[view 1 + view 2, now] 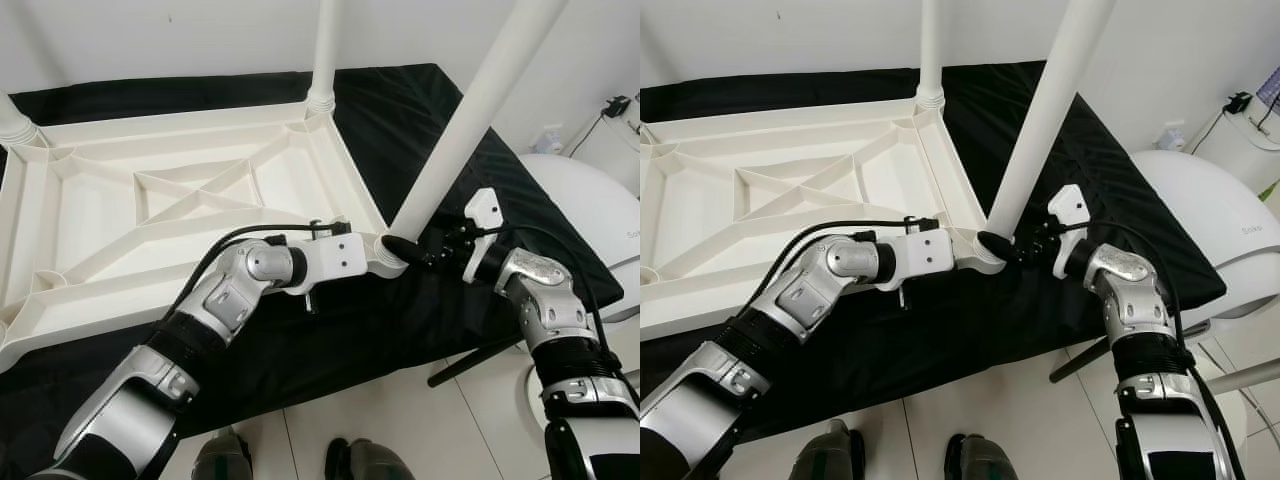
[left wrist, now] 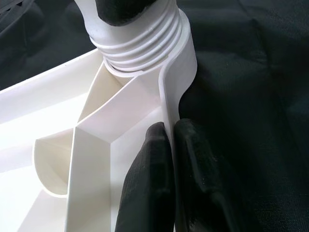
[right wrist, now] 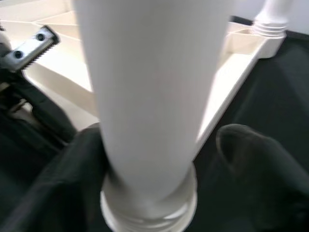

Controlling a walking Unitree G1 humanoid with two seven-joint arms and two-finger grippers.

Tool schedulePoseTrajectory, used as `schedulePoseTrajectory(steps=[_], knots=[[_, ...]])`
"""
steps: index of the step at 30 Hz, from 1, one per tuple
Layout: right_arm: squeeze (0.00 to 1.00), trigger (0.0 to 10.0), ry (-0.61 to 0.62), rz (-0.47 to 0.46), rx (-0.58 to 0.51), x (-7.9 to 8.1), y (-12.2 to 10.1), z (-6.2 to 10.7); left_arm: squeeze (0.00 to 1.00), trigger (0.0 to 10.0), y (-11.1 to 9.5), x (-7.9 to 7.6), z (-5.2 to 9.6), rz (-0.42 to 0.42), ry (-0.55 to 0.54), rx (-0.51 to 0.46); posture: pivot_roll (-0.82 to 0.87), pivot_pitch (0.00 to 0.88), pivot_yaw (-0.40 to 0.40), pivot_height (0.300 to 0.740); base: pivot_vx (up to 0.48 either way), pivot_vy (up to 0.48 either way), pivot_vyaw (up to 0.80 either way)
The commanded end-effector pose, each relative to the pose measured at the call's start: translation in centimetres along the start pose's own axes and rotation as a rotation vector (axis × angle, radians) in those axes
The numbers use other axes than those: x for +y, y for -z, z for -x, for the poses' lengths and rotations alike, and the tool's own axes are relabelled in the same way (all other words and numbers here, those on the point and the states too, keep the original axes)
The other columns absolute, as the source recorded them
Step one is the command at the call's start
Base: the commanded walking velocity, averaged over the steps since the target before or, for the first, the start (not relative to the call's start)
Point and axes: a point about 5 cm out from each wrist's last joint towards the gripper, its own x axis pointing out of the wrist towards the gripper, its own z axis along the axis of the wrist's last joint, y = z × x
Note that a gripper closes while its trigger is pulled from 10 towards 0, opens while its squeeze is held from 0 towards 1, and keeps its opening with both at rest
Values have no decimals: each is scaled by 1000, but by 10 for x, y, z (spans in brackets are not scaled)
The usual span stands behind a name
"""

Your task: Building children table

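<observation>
We see a black cloth (image 1: 400, 120) covering the work surface, and on it the white tabletop (image 1: 150, 210) lies upside down with its ribbed underside facing up, filling the view from about 9 to 12 o'clock in the left eye view. A white rounded object (image 1: 580, 200) sits at 3 o'clock beyond the cloth's edge, over pale floor tiles (image 1: 400, 420).

Three white legs stand in corner sockets. The nearest leg (image 1: 470, 110) rises tilted from the near corner at the centre of the view toward 1 o'clock. A second leg (image 1: 324, 50) stands at the far corner at 12 o'clock, and we see the base of a third leg (image 1: 12, 120) at 10 o'clock.

Our left arm reaches in from 7 o'clock. Its left gripper (image 2: 171, 159) is closed on the tabletop's outer rim, one finger inside the wall and one outside, just beside the threaded socket (image 2: 145, 43) of the near corner.

Our right arm comes in from 4 o'clock. The right gripper (image 1: 405, 250) is at the foot of the nearest leg; in the right wrist view its black fingers (image 3: 251, 159) sit on either side of the leg just above its collar, open around it.

At 6 o'clock we see the robot's feet (image 1: 350, 462).
</observation>
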Motion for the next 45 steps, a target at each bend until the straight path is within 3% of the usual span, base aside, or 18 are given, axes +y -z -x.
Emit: schedulePoseTrajectory(steps=[1,12,13,24,28,30,38,45], knots=[[0,0,-6,-1,5,-3,2,4,0,10000,-8,-4,-3,-60,62,-20,-32,66,-43,740,0,0,0],[0,0,-30,-21,-26,1,2,3,0,10000,-9,-6,-5,-61,65,-28,-35,59,-47,740,0,0,0],[0,10000,-23,-29,-30,3,2,2,0,10000,-9,-6,-6,-61,65,-28,-35,56,-50,740,0,0,0],[0,10000,84,-49,-72,19,5,-10,0,10000,-10,-7,-6,-64,69,-29,-35,55,-51,740,0,0,0],[0,10000,221,-86,-70,25,7,-16,0,10000,-10,-8,-6,-63,72,-32,-37,61,-52,740,0,0,0],[0,10000,297,-113,-101,38,1,-26,0,10000,-10,-10,-6,-62,79,-33,-41,67,-48,740,0,0,0],[0,10000,358,-139,-133,50,-7,-38,0,10000,-10,-11,-6,-61,83,-35,-39,72,-47,740,0,0,0],[0,10000,565,-252,-161,69,-8,-59,0,10000,-10,-11,-5,-58,85,-33,-32,79,-48,740,0,0,0]])
